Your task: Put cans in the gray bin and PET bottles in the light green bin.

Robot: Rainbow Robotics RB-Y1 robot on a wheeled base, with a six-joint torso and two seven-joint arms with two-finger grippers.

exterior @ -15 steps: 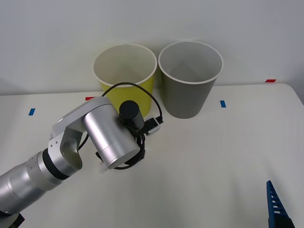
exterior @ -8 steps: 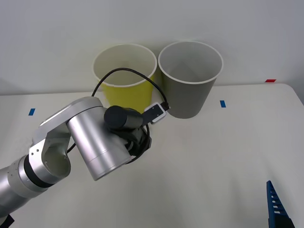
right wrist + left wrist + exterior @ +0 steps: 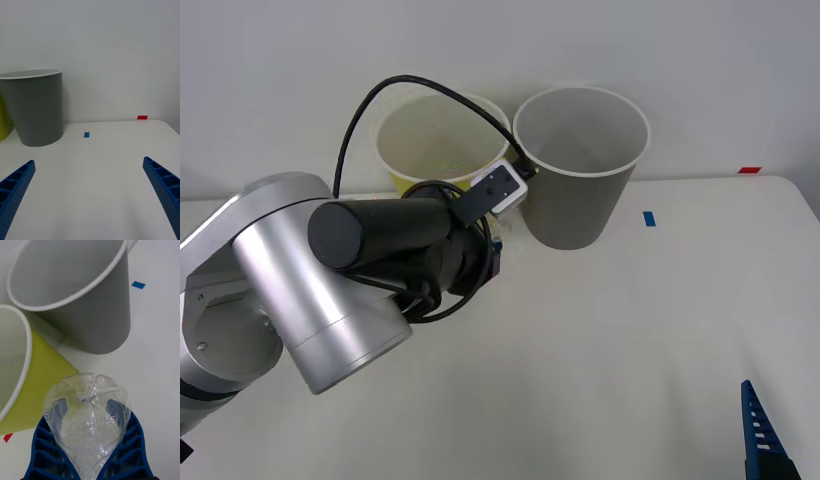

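In the left wrist view my left gripper [image 3: 88, 440] is shut on the PET bottle [image 3: 88, 408], a clear crumpled bottle whose base points away between the blue fingers [image 3: 127, 446]. It is held up just in front of the light green bin [image 3: 35, 390] and the gray bin [image 3: 90, 303]. In the front view my left arm [image 3: 370, 270] reaches toward the light green bin [image 3: 442, 135] and hides its own gripper and the bottle. The gray bin [image 3: 580, 170] stands right of the green one, touching it. My right gripper [image 3: 89, 161] is open and holds nothing, low at the table's near right [image 3: 758, 435].
Both bins stand at the table's back edge against a white wall. A blue tape mark [image 3: 648, 217] lies right of the gray bin, and a red mark [image 3: 749, 170] sits at the far right edge. White tabletop [image 3: 630, 330] spreads between the bins and my right gripper.
My left arm has risen from the table and swung toward the bins, its wrist now level with the green bin's side. The right gripper has not moved.
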